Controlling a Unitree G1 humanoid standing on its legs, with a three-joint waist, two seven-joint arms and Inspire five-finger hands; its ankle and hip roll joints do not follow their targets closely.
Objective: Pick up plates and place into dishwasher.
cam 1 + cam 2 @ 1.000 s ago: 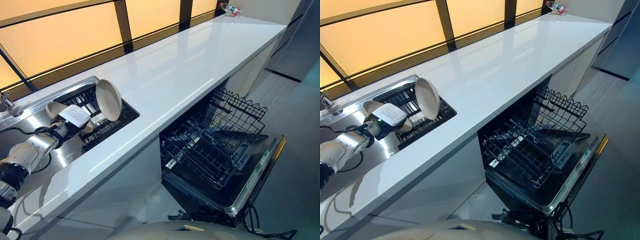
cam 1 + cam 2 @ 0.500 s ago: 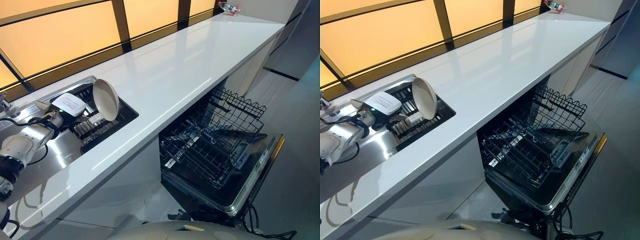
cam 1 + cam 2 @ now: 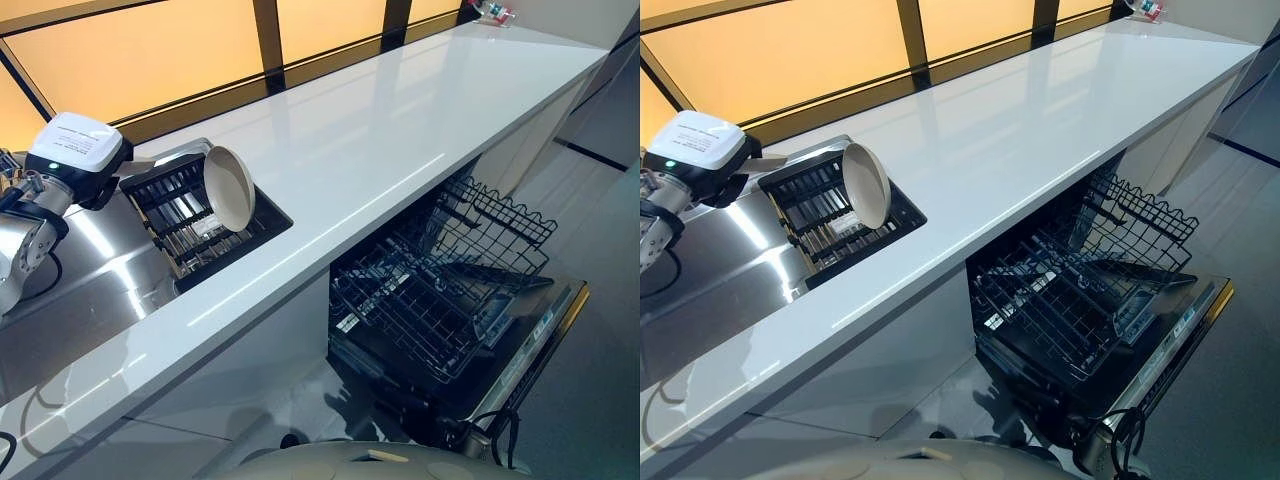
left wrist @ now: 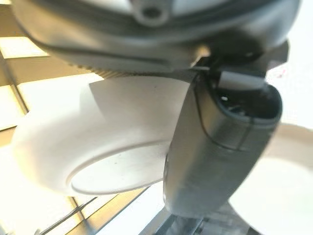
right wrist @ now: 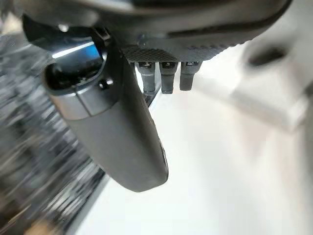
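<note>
Left robot hand (image 4: 220,147) grips round white ceramic plate (image 4: 98,142), raised above black dish rack (image 3: 190,215). Second white plate (image 3: 228,187) stands tilted in rack. Right robot hand (image 5: 122,132) empty, fingers relaxed.

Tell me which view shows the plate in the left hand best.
Left wrist view: the plate sits close up, its underside and foot ring clear, the left hand thumb curled against it. In the eye views just a sliver of its rim pokes out beside the hand's white wrist module, above the sink rack.

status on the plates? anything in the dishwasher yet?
Nothing loaded: the dishwasher rack looks bare. In hand: the left hand grips one white plate, lifted above the sink area. Left: carry it over and place it, then fetch the second plate standing in the sink rack.
</note>
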